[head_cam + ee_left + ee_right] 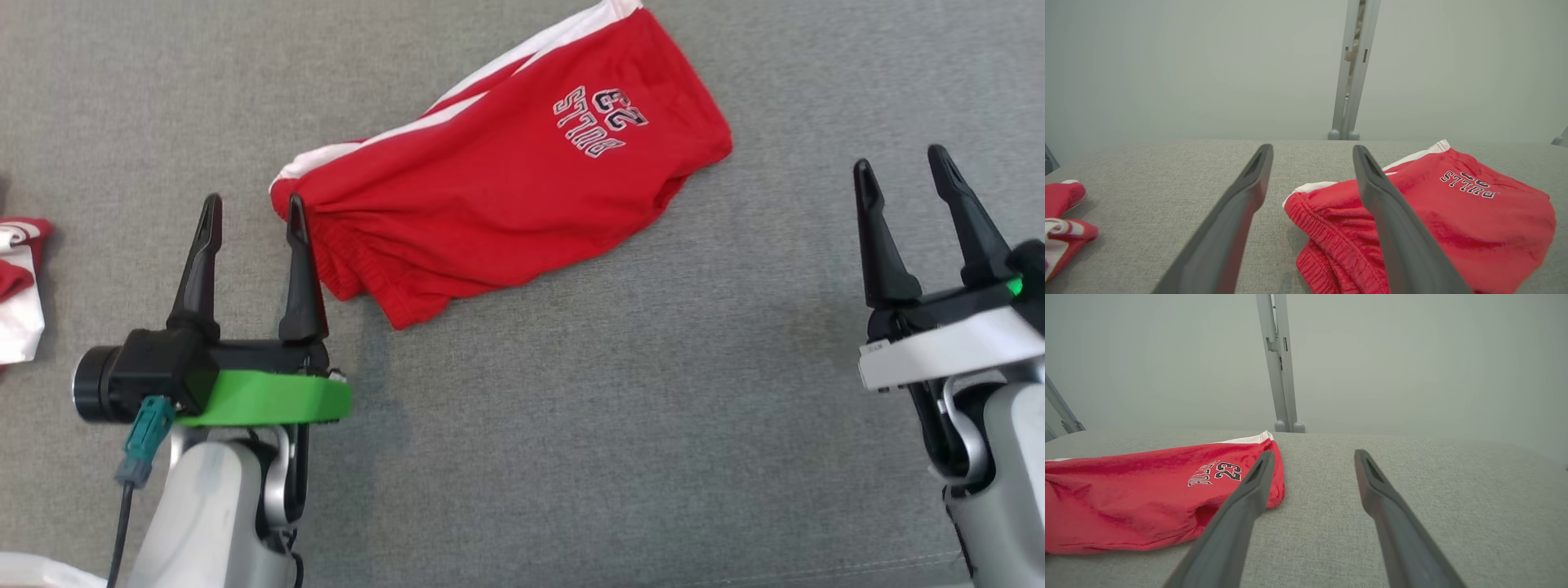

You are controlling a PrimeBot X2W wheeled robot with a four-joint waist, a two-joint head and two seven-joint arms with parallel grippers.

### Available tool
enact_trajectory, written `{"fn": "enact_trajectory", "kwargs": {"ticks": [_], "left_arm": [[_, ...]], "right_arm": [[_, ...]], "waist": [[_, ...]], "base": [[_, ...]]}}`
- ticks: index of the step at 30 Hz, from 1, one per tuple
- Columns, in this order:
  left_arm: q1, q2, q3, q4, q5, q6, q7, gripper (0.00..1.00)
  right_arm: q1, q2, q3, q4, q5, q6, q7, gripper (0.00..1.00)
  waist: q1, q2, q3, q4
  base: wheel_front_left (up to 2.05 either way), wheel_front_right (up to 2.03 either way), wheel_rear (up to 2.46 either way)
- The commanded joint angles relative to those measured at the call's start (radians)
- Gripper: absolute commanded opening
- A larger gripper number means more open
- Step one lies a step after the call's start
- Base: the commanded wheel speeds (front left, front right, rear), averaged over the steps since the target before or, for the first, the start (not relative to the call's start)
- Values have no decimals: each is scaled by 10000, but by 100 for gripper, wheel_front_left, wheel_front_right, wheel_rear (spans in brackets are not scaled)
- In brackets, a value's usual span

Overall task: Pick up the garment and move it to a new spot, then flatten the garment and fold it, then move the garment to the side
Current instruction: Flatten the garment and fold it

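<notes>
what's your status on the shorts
Left gripper and right gripper open, empty. Shorts lie rumpled, waistband by left gripper. Other garment far left, not blocking.

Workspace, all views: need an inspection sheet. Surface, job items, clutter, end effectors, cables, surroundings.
Surface: grey woven fabric tabletop, flat, no stains seen.
Job's things: red fabric shorts with white side stripes and a "23" print, lying unfolded and wrinkled, elastic waistband bunched toward the left arm.
Clutter: red-and-white cloth bundle at the table's left edge, apart from the shorts.
End effectors: left end effector open and empty, one finger over the waistband corner, contact unclear; right end effector open and empty, apart from the shorts.
Cables: dark cable with teal plug hanging from the left wrist camera.
Surroundings: pale plain wall; grey metal post behind the table.
</notes>
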Motion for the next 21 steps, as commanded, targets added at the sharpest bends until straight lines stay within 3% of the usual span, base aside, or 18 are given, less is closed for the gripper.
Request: {"fn": "enact_trajectory", "kwargs": {"ticks": [1, 12, 20, 21], "left_arm": [[-267, -51, -32, -68, 135, -67, -4, 100], [-1208, -514, -374, -172, 351, -404, -3, 100], [-1239, -714, -328, -85, 471, -499, -3, 100], [-1202, -727, -314, -76, 493, -500, -5, 100]], "right_arm": [[-290, -132, 57, 159, 30, -6, 102, 100], [-2710, -975, 1422, 2461, 403, -6, 769, 100], [-3515, -1018, 2086, 4385, 1013, -6, 1202, 100], [-3501, -984, 2179, 4508, 1139, -6, 1277, 58]], "waist": [[0, 0, 554, 438], [0, 0, 1657, 1491], [0, 0, 1588, 1665], [0, 0, 1552, 1651]], "base": [[0, 0, 0], [0, 0, 0], [0, 0, 0], [0, 0, 0]]}}
